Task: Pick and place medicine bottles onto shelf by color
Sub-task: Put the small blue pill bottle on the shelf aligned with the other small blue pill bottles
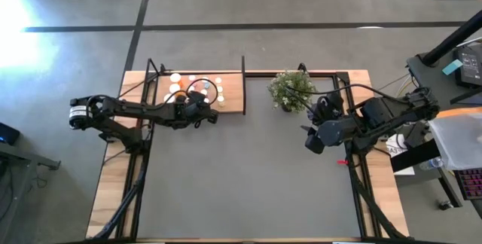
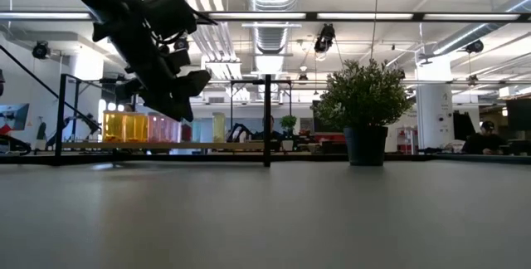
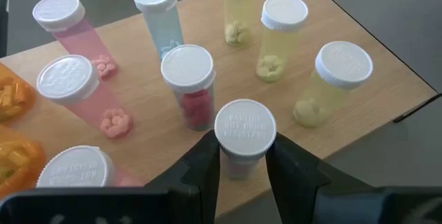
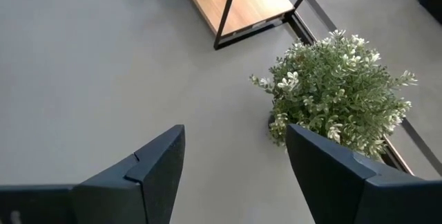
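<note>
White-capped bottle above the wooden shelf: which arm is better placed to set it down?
Left. The left gripper grips the white-capped bottle over the light-brown wooden shelf; the right gripper hangs open beside the green potted plant.

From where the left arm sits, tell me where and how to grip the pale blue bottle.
Grip the pale blue bottle on its body just under the white cap, coming down from above. It stands upright with pink bottles close beside it, so only a top approach looks clear.
</note>
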